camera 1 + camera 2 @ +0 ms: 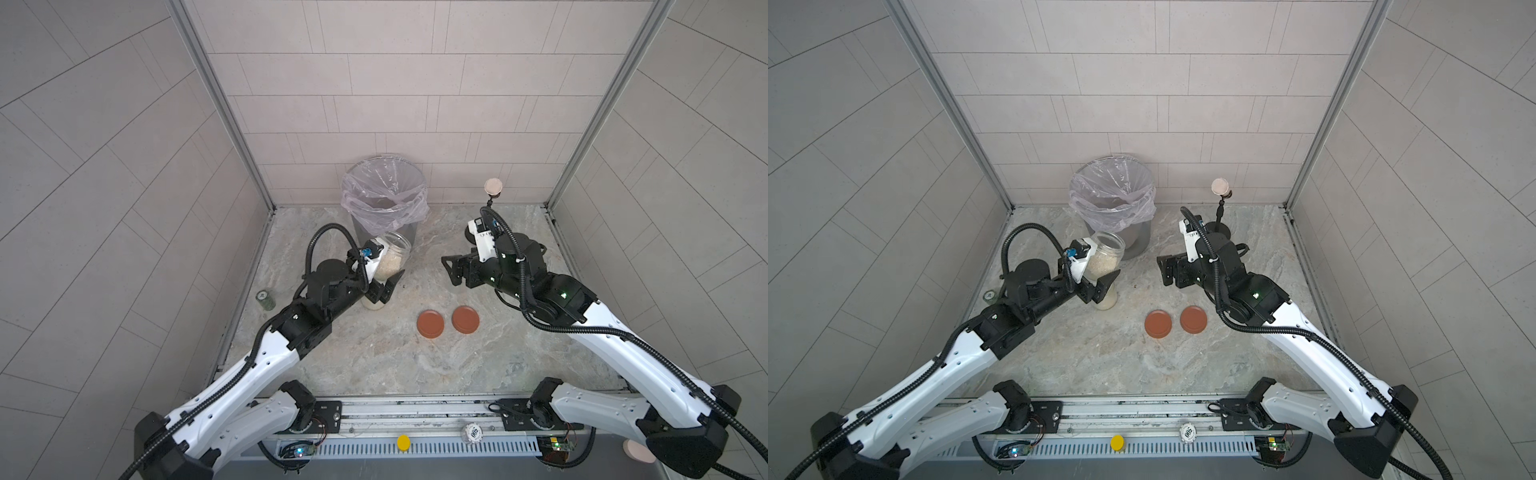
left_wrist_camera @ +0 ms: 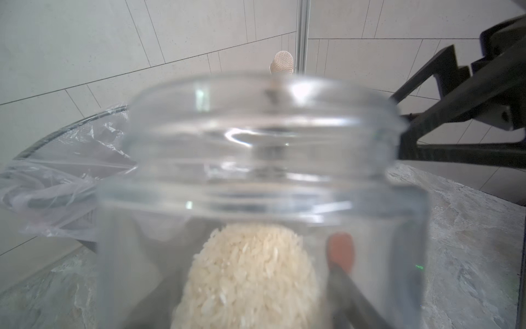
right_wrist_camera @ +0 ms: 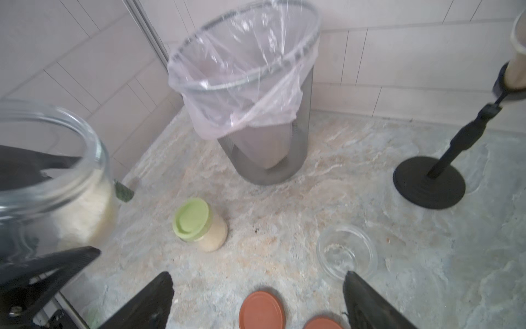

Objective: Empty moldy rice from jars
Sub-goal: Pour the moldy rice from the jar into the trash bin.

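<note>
My left gripper is shut on an open glass jar, held tilted above the table just in front of the bin. Moldy rice lies inside that jar. A second jar with a pale green lid stands on the table under the left gripper, with rice in it. A third jar stands open and almost empty. My right gripper is open and holds nothing, hovering above two rust-red lids that lie flat on the table.
A grey bin with a clear liner stands at the back wall. A microphone on a black stand is at the back right, its round base on the table. A small dark green can sits at the left edge.
</note>
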`<action>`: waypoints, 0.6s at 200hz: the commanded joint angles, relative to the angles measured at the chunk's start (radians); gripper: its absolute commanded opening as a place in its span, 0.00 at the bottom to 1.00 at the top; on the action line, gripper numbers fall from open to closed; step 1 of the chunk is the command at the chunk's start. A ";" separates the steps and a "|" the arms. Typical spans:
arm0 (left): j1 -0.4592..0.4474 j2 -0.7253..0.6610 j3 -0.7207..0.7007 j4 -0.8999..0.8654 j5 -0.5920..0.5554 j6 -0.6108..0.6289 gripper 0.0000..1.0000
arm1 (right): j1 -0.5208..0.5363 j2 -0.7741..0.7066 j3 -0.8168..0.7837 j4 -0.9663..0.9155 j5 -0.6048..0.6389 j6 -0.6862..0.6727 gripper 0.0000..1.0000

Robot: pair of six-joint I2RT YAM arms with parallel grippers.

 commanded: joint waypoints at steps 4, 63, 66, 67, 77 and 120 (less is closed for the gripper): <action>0.073 0.073 0.167 0.003 0.103 0.064 0.00 | -0.008 0.047 0.095 0.100 0.079 0.001 0.95; 0.252 0.262 0.443 -0.077 0.331 0.112 0.00 | -0.039 0.292 0.286 0.275 -0.184 0.068 0.99; 0.261 0.271 0.454 -0.076 0.344 0.113 0.00 | -0.040 0.305 0.294 0.285 -0.191 0.071 0.99; 0.263 0.274 0.458 -0.076 0.347 0.114 0.00 | -0.040 0.307 0.297 0.287 -0.194 0.073 0.99; 0.291 0.305 0.492 -0.081 0.386 0.114 0.00 | -0.042 0.343 0.319 0.326 -0.221 0.078 1.00; 0.381 0.448 0.616 -0.060 0.511 0.096 0.00 | -0.061 0.446 0.370 0.502 -0.271 0.152 1.00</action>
